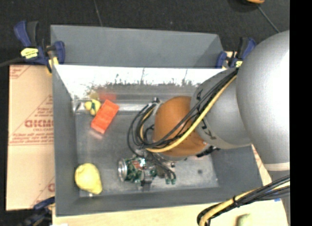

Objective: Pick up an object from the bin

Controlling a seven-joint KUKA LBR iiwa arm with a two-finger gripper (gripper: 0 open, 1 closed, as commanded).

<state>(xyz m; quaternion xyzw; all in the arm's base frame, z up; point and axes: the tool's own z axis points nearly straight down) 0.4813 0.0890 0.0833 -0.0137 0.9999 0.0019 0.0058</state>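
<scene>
Pincer (151,173) half hidden under the orange wrist cover (173,117), can't tell if it's wide or narrow. Silvery-green part of the tool sits just beside it, near the bin's (63,137) front wall. Open floor to the right.

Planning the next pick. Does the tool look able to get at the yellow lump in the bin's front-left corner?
Probably yes. The yellow lump lies alone, with bare floor between it and the tool. The left and front walls of the bin stand close, which may crowd the approach.
</scene>
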